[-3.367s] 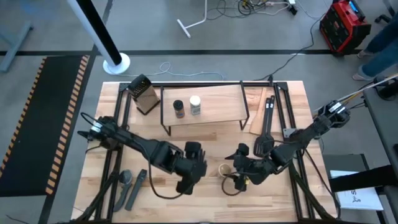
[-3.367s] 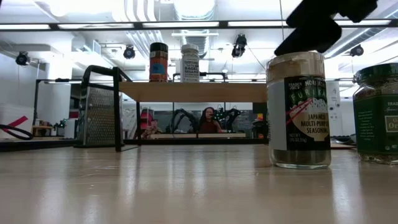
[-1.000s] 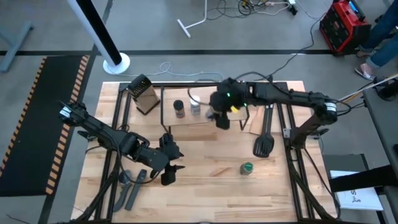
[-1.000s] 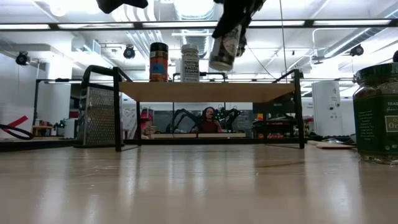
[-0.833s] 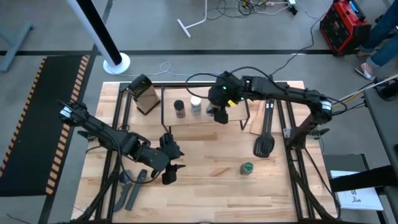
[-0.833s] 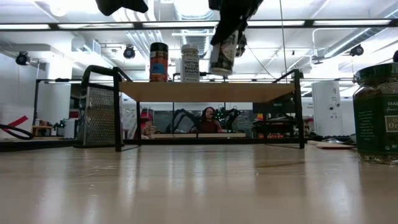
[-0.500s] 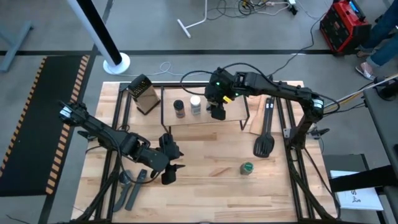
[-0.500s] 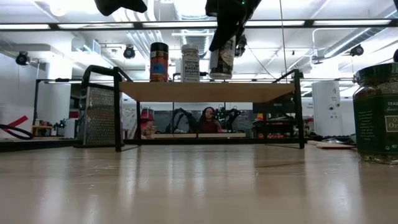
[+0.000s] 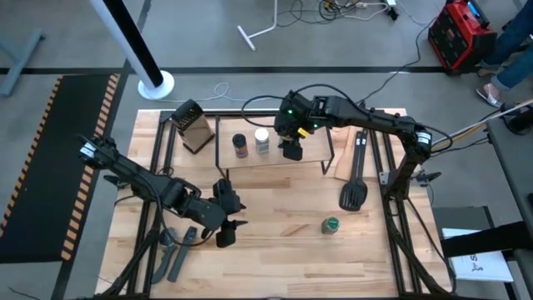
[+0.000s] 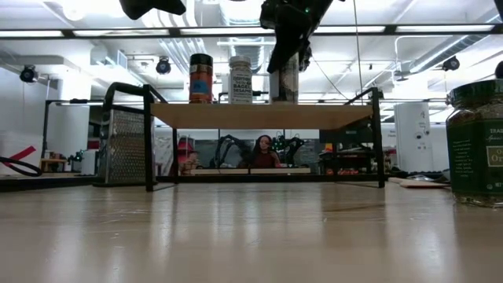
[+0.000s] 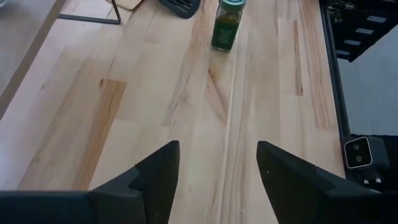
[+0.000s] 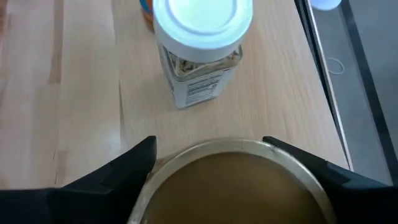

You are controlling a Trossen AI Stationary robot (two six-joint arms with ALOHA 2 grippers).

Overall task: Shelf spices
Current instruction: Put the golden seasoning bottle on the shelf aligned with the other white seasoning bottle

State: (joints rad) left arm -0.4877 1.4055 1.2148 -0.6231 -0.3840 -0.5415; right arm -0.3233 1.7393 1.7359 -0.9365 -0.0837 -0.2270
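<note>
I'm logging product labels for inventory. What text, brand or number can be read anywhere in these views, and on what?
"TRADE" and, below it, "OR": cut-off label of the green jar at the low view's right edge.
White-topped jar on the shelf: dark print, too small to read.
Black-topped jar: label unreadable.
Tan-topped jar in the right gripper: label hidden.
White-topped jar's side label in the right wrist view: too blurred.

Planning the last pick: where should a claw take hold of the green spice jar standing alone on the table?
Grip the green spice jar around its body just under the cap, coming straight down from above. It stands upright on the table with bare wood all round, so either claw could probably close on its sides unhindered.
</note>
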